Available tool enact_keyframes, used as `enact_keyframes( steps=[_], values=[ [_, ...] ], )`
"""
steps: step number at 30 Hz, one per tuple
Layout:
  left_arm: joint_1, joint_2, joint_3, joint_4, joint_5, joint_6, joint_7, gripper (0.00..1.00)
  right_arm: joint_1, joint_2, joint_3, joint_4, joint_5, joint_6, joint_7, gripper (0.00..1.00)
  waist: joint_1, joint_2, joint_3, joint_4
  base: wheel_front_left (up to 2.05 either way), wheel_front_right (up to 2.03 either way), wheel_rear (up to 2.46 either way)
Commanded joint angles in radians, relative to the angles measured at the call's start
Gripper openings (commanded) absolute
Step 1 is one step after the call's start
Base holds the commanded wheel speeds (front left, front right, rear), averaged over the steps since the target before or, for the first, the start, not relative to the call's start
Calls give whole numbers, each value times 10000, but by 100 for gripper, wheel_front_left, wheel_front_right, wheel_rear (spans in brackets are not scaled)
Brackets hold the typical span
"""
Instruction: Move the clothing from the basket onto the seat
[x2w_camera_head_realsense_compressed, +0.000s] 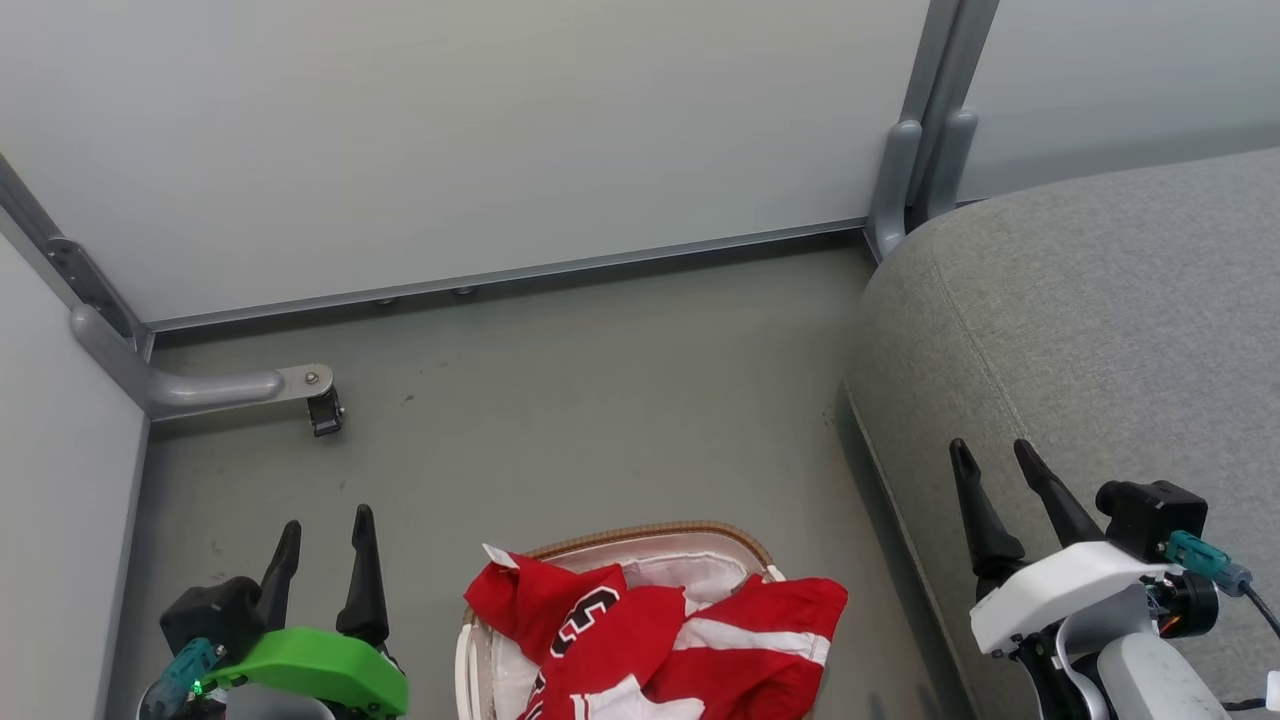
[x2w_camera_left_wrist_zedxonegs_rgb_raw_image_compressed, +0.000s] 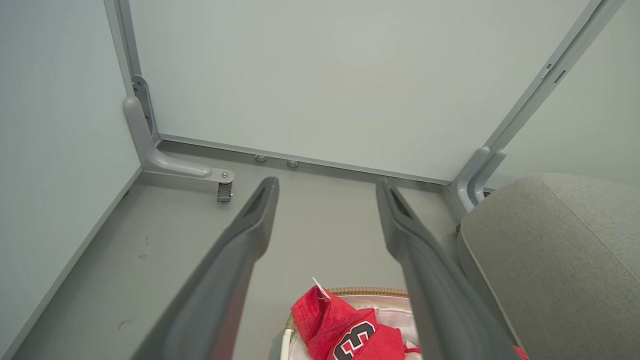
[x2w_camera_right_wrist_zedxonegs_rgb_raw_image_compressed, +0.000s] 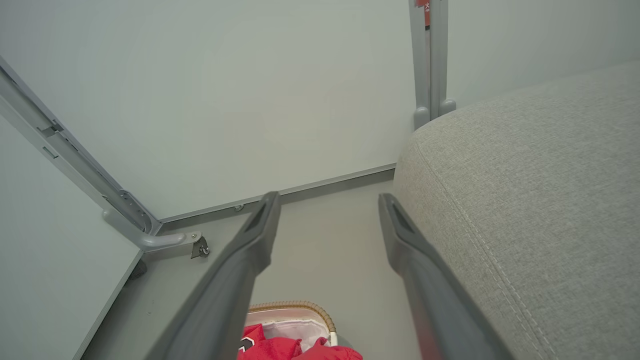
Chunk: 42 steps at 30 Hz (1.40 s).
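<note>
Clothing (x2w_camera_head_realsense_compressed: 660, 630), red with white stripes and one black-and-white numeral, lies heaped in the basket (x2w_camera_head_realsense_compressed: 650, 530). One red and white piece hangs over the basket's right rim. A white tag sticks up from the left end of the heap. All the clothing in sight is in or on the basket.

Basket: stands on the grey floor (x2w_camera_head_realsense_compressed: 560, 400) at the near edge of the scene, with its brown woven rim and white liner (x2w_camera_head_realsense_compressed: 700, 575) showing at the far side. It is just left of the seat (x2w_camera_head_realsense_compressed: 1100, 320) and apart from it.

Seat: large grey woven cushion on the right, with a rounded corner and a stitched seam running along its top.

Left gripper (x2w_camera_head_realsense_compressed: 327, 518): green housing, near left, beside the basket and apart from it. Fingers stand wide apart with bare floor between them, gripping nothing.

Right gripper (x2w_camera_head_realsense_compressed: 990, 445): white housing, near right, over the seat's left edge. Fingers stand wide apart, gripping nothing. Whether the fingers touch the cushion cannot be told.

Surroundings: pale wall panels (x2w_camera_head_realsense_compressed: 450, 130) in grey frames close off the far and left sides. A grey frame foot with a small caster (x2w_camera_head_realsense_compressed: 322, 410) rests on the floor at far left.
</note>
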Motion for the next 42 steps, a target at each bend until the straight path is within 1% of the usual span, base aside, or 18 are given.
enact_keyframes(
  steps=[1,9,20,25,28,42],
  values=[
    [77,92,-13,-20,255,22,-89,100,-111,-87,42,-13,-275,3,-96,100,0,-1,0,11,0,0,0],
    [152,116,-87,9,982,85,-259,100,-150,-115,132,46,-1006,2,-277,100,0,-1,-1,60,0,0,0],
    [315,62,-125,-161,1817,2,-504,100,-174,-81,71,193,-1958,2,-521,100,0,-1,-6,80,0,0,0],
    [386,33,-43,-57,2100,-24,-592,100,-127,36,-171,311,-2285,2,-606,100,0,-1,-17,72,0,0,0],
    [391,6,44,-26,2308,-33,-661,100,-90,190,-483,404,-2401,2,-672,100,0,-1,-26,71,0,0,0],
    [578,-101,519,-120,2991,-48,-906,100,-77,376,-872,577,-3331,1,-917,100,0,-1,-61,103,0,0,0]
  ],
)
